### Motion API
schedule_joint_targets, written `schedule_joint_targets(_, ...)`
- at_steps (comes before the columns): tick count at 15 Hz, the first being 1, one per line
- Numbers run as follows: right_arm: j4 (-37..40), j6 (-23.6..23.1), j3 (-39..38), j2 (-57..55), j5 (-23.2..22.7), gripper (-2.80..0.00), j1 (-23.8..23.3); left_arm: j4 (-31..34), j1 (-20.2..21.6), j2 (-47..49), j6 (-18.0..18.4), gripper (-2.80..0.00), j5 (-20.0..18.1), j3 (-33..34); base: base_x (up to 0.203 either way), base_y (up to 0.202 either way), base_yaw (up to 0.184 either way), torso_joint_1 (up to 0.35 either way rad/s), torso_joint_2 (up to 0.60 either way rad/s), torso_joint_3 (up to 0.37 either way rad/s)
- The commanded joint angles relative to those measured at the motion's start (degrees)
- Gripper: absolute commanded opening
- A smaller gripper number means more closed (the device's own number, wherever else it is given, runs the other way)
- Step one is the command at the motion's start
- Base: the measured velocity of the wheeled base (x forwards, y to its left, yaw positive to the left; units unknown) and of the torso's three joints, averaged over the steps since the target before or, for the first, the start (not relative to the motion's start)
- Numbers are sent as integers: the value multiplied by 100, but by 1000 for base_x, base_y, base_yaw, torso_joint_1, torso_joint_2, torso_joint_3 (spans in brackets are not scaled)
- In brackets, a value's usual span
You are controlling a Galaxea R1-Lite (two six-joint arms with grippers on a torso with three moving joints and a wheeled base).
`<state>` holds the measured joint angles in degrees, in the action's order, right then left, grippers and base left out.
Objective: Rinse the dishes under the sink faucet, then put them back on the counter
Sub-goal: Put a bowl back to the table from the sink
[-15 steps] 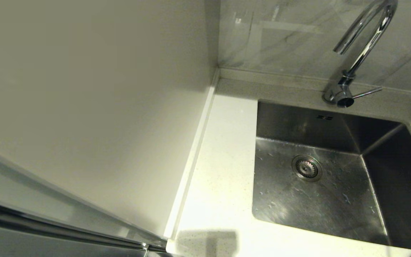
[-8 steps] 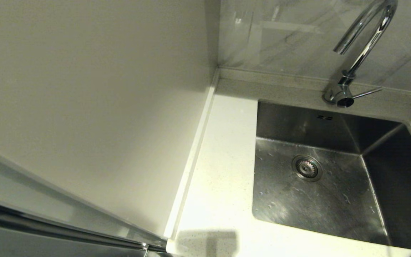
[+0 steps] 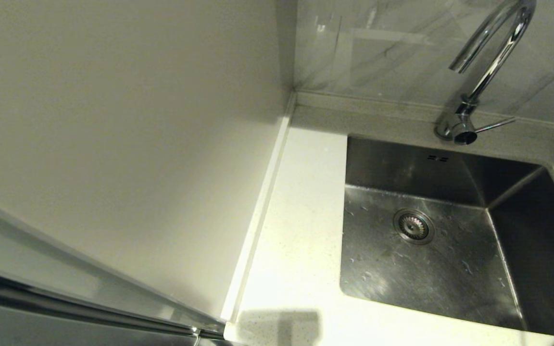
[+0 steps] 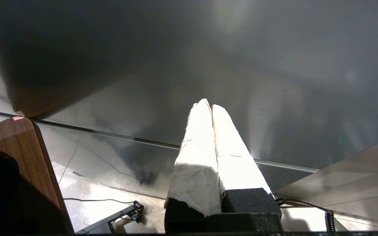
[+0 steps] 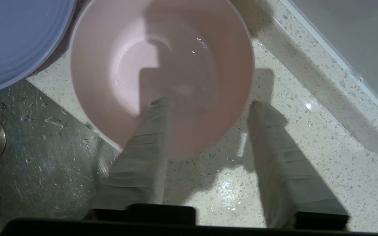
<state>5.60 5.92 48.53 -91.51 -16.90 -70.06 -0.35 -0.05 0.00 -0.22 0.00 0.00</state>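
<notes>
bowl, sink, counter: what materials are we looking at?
Pink bowl: smooth and glossy with small highlights, likely plastic or glazed ceramic; the look leaves it open. Sink: brushed stainless steel by its dull grey sheen, fine scratches and beaded droplets. Counter: white polished stone or composite, speckled with small grey chips. The right gripper hangs open over the bowl's rim.

My right gripper hung spread over the bowl's rim, the plate crowding one side (nearly touching it); bare counter lay open beside it.
</notes>
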Motion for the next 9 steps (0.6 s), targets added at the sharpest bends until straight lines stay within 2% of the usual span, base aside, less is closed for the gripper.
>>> schedule_joint_targets(1, 3, 5, -2, 62, -15, 0, 1, -6, 4, 0, -4, -280, 0, 18, 0, 0, 0, 0, 0, 0)
schedule_joint_targets(5, 4, 2, -22, 387, -37, 0, 7, 0, 5, 0, -4, -280, 0, 17, 0, 0, 0, 0, 0, 0)
schedule_joint_targets(9, 11, -46, -209, 1289, -60, 0, 18, 0, 5, 0, -4, -280, 0, 9, 0, 0, 0, 0, 0, 0)
